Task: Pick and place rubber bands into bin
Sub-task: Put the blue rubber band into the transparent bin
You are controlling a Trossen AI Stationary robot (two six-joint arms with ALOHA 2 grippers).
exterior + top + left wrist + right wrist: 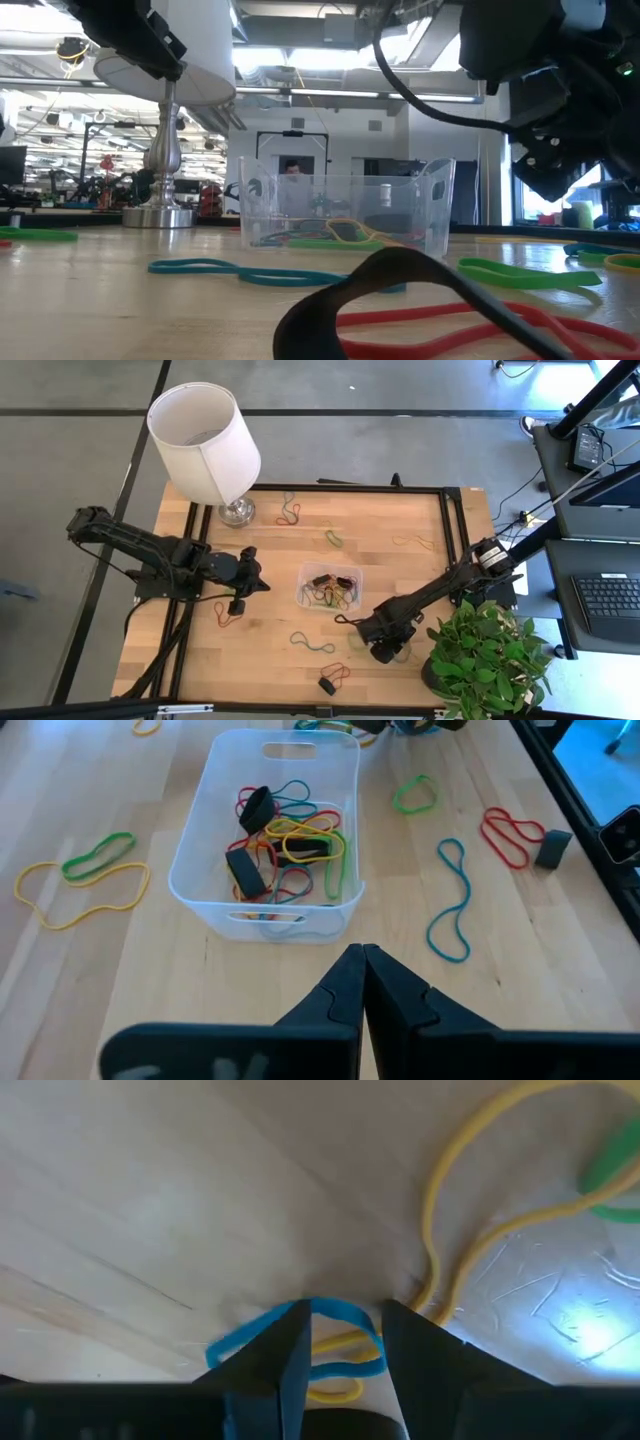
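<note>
The clear bin [303,575] sits mid-table and holds several coloured rubber bands [290,840]; the low view shows it too [345,205]. Loose bands lie around it: a red one [228,612], a blue one [312,643], and a red one with a black one [333,677]. My right gripper [383,653] is down at the table right of the bin and near the table's near edge. It is closing on a blue band [340,1312] and a yellow band [450,1170]. My left gripper [262,582] hovers left of the bin, shut and empty [362,960]. My right gripper comes from above and is closing around a bunched loop of the blue band [345,1370], with a strand of the yellow band [335,1342] between its two fingers. Both bands still lie on the table. The rest of the yellow band [435,1230] trails slack across the wood.
A white lampshade on a metal base [205,440] stands at the far left corner. A potted plant [490,660] crowds the near right corner beside my right arm. More bands lie toward the far edge [288,510], [333,538], [413,543]. A green band [610,1175] lies near the yellow one.
</note>
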